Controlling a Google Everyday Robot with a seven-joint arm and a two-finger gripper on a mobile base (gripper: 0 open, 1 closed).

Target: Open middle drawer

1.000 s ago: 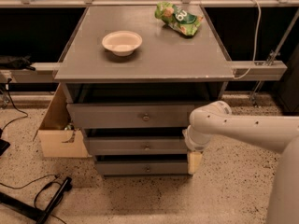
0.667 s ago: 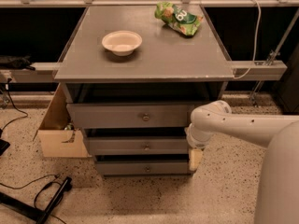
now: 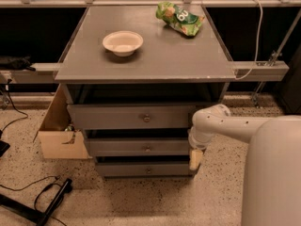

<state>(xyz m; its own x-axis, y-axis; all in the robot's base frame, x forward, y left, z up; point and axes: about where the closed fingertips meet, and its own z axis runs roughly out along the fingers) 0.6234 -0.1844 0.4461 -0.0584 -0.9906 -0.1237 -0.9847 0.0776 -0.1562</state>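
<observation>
Below the grey tabletop point(image 3: 155, 65) three grey drawer fronts are stacked. The middle drawer point(image 3: 117, 148) sits between a taller top drawer point(image 3: 108, 117) and a narrower bottom drawer point(image 3: 122, 169). Its small round knob point(image 3: 147, 149) is at the centre of the front. The drawer looks closed, or close to it.

A white robot arm point(image 3: 235, 126) reaches in from the right and bends downward. Its pale tool point(image 3: 194, 158) hangs at the right-hand end of the middle and bottom fronts, well apart from the knob. Whether the tool is spread or pressed together cannot be told, and nothing visible is held in it.

The likely risks come from that position. The tool must travel left to reach the knob, and it could bump the cabinet's right edge or scrape along the drawer front. The three knobs line up one above another, so a small height error could catch the top or bottom one. The knob is small and may slip free during the pull.

On the tabletop rest a white bowl point(image 3: 122, 42) and a green snack bag point(image 3: 181, 17). An open cardboard box point(image 3: 59, 140) stands against the cabinet's left side.

The arm's lower body is cut off at the right edge. The drawer interiors are hidden in shadow, and the tool's contact with the cabinet cannot be judged.
</observation>
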